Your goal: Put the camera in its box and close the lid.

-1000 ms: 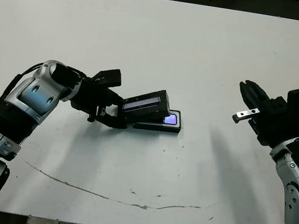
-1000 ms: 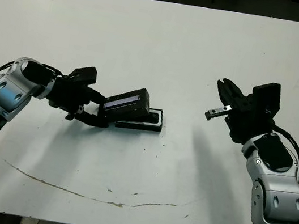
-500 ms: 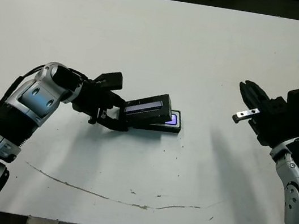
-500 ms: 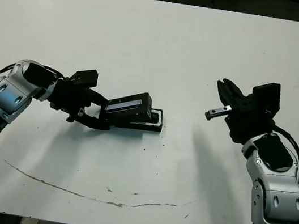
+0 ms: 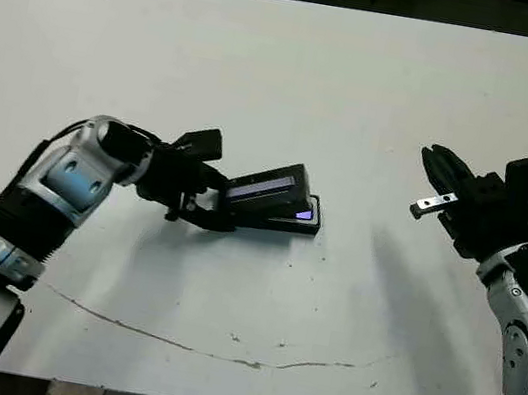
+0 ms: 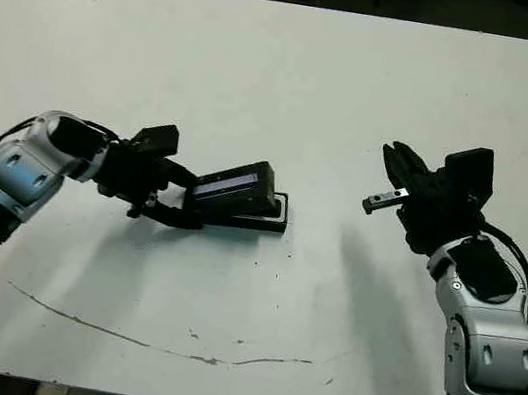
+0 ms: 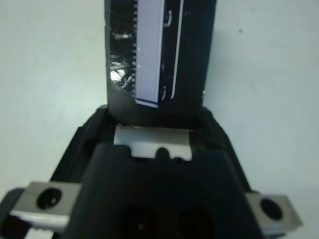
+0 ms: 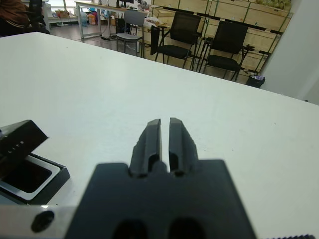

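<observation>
The box (image 5: 306,227), a shallow black tray, lies on the white table left of centre. Inside it, the camera (image 5: 304,211) shows only as a bluish-white patch under the lid. The lid (image 5: 264,185), a black panel with a silvery strip, slants over the box, its right end higher. My left gripper (image 5: 215,201) is shut on the lower end; the left wrist view shows the lid (image 7: 159,59) clamped between the fingers. Far to the right, my right gripper (image 5: 438,168) hovers above the table, shut on nothing. Its wrist view shows the box (image 8: 50,179) under the tilted lid (image 8: 20,137).
A thin dark scuff line (image 5: 218,352) curves across the table near its front edge. Bare white table (image 5: 381,106) lies between the box and the right gripper. Beyond the table's far edge, the right wrist view shows chairs (image 8: 184,40) and desks.
The left gripper has shifted slightly right and the lid has tipped lower over the box. The right arm has not moved.
</observation>
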